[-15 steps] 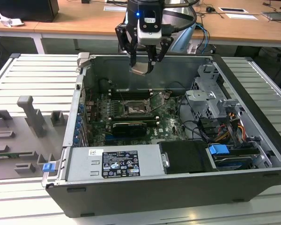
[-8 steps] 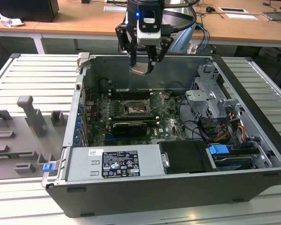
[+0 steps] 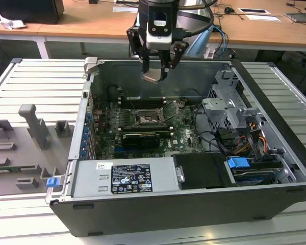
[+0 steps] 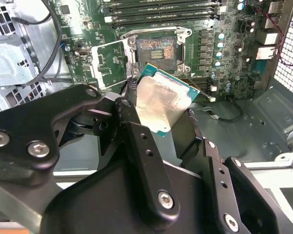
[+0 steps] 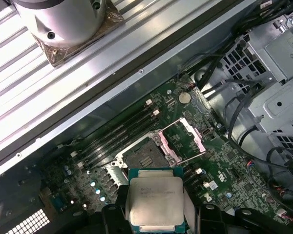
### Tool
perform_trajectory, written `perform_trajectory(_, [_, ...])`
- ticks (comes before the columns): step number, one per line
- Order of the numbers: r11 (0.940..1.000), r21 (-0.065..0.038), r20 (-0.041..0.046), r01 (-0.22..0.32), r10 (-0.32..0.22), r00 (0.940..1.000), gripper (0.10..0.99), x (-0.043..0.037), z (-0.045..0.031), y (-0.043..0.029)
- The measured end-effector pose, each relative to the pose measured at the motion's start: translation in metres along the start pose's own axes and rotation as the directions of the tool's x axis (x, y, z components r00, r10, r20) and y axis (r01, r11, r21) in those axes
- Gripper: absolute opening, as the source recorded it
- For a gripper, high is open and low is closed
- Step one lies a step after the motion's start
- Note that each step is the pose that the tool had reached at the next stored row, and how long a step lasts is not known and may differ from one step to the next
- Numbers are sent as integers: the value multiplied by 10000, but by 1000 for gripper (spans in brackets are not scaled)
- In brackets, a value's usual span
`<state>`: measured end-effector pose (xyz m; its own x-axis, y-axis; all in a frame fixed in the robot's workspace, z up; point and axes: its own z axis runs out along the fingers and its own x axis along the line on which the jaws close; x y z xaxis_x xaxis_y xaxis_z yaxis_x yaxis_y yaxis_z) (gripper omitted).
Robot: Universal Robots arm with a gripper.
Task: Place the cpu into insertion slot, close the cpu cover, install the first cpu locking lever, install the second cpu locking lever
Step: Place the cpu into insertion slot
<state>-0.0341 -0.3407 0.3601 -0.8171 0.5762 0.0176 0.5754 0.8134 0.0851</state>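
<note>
the tool (image 3: 156, 75) is clamped on the cpu (image 5: 155, 201) in mid-air, and below it lies the insertion slot (image 5: 141, 157), with its cpu cover (image 5: 183, 139) hinged open

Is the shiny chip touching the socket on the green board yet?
Apart. In the exterior view the cpu hangs in the tool, high above the open socket, with clear space between them.
</note>
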Motion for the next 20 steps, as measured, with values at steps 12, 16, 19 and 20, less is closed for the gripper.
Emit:
perform_trajectory(12, [9981, -12, 52, -610, 610, 9981, 529, 0, 16, -1])
perform_trajectory(16, [9932, -28, 98, -1165, 1166, 9931, 529, 0, 24, -2])
perform_trajectory(19, [9815, -49, 161, -1912, 1913, 9814, 529, -1, 30, -3])
perform_trajectory(20, [9792, -54, 170, -2030, 2031, 9790, 529, -1, 32, -3])
